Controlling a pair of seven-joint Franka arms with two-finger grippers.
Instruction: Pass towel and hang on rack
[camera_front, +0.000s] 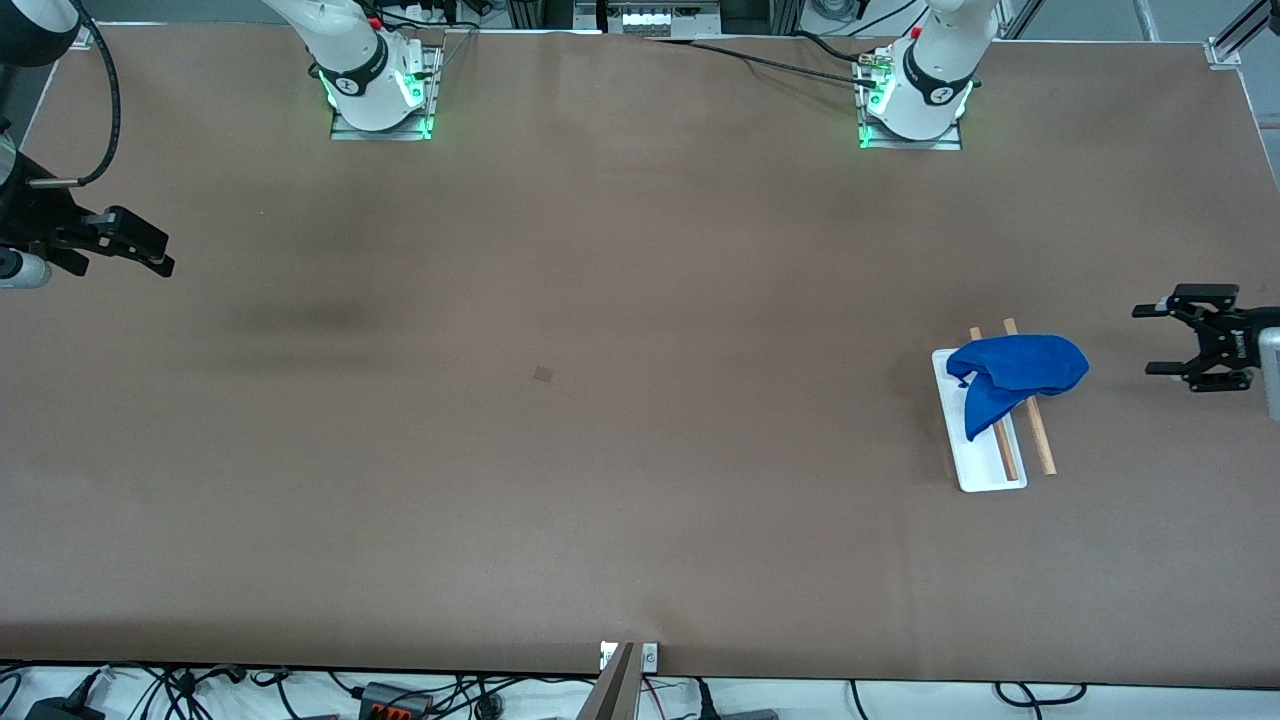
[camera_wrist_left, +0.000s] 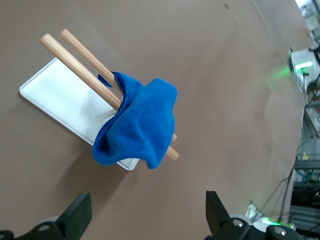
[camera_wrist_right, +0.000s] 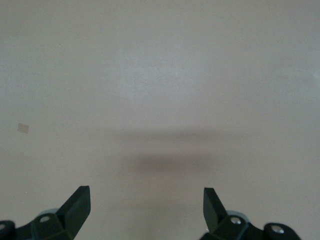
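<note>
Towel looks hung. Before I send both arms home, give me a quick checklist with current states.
1. Towel draped over both rods of the rack: ok.
2. Towel's hanging end clear of the tray: cannot tell.
3. Left gripper open, holding nothing, apart from the towel toward the left arm's end of the table: ok.
4. Right gripper empty, over bare table at the right arm's end: ok.
5. Rack base flat on the table, rods level: ok.

One towel (camera_front: 1018, 372), one rack (camera_front: 985, 470) — two rods (camera_front: 1037, 432), two claws (camera_front: 1165, 340).
</note>
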